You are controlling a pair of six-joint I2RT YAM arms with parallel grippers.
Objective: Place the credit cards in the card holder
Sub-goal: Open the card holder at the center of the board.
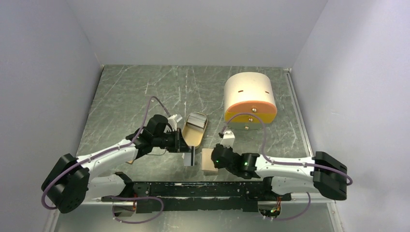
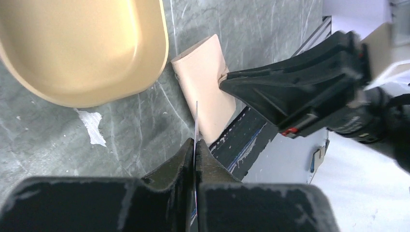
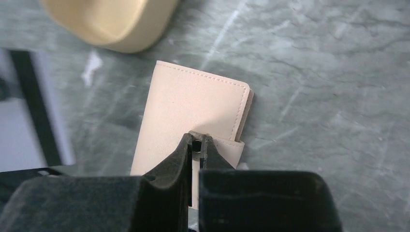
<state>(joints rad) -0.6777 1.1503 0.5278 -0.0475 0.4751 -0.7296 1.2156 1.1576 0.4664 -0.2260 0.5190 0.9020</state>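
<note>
Left claw clamped on edge-on card, right claw pinching card holder tab, hidden overhead

Both arms share one build: white link shells between bulky black joint housings. The left arm is mounted at the left end of the black base rail, and the right arm at its right end. A mauve cable loops off each arm, and more loops hang below the rail. Small green lights glow on the right arm's wrist. The left gripper and right gripper have matte black wedge-shaped fingers, scuffed whitish along the edges.
</note>
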